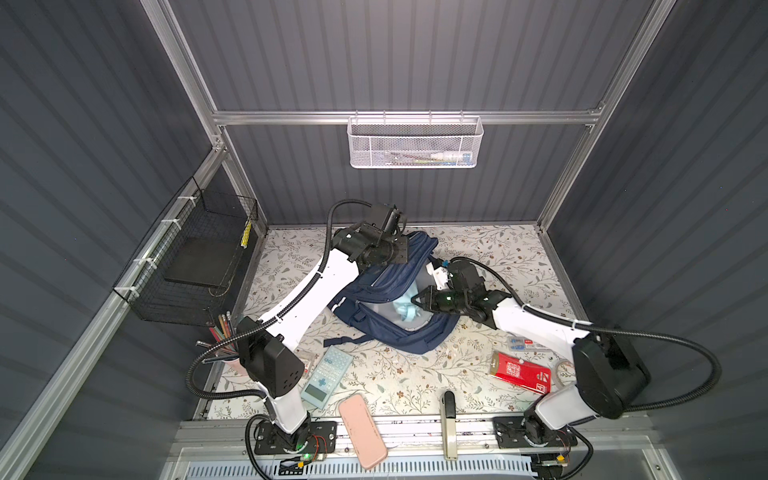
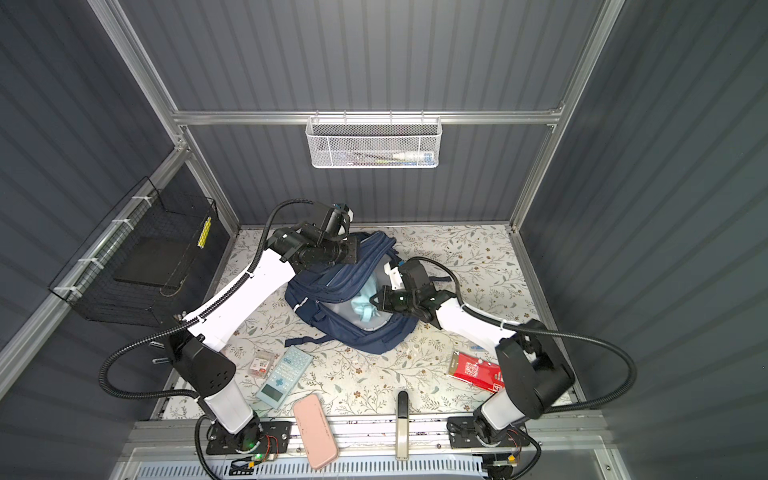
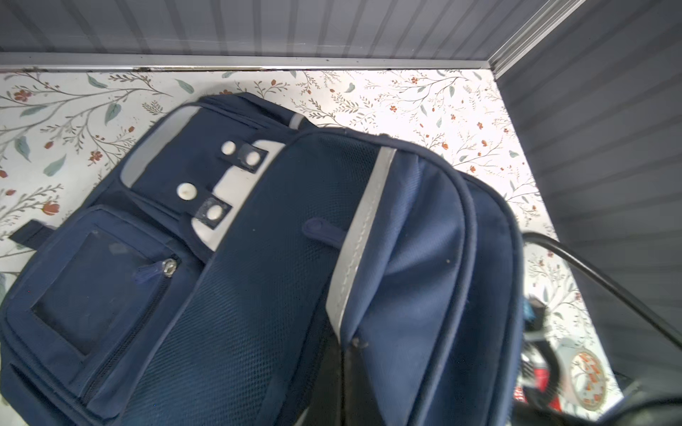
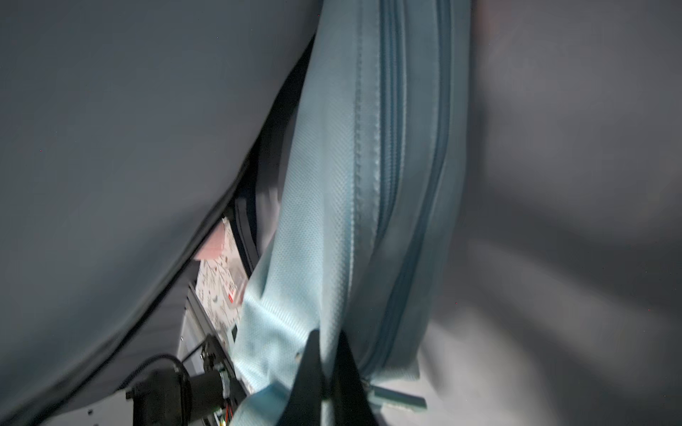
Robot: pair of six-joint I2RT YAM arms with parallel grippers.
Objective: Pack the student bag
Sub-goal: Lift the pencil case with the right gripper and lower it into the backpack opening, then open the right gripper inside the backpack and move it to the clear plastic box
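we see the large navy blue fabric backpack (image 1: 390, 338) lying mid-way on the floral-print table (image 1: 478, 249), nearer the back wall. it has grey-white stripes, white snap patches and a main compartment gaping on pale lining. the left gripper (image 3: 345, 354) has its jaws pressed together, pinching the striped flap. the right gripper (image 4: 328, 354) pinches a light blue zipped fabric pouch (image 4: 369, 184) inside the opening.

The left arm (image 1: 316, 291) and right arm (image 1: 536, 322) each comprise white link covers, black joint housings, black corrugated cable conduit (image 1: 331, 228) and a black base plate (image 1: 324, 430); the right end effector (image 4: 328, 333) has black tapered fingers (image 4: 312, 354).
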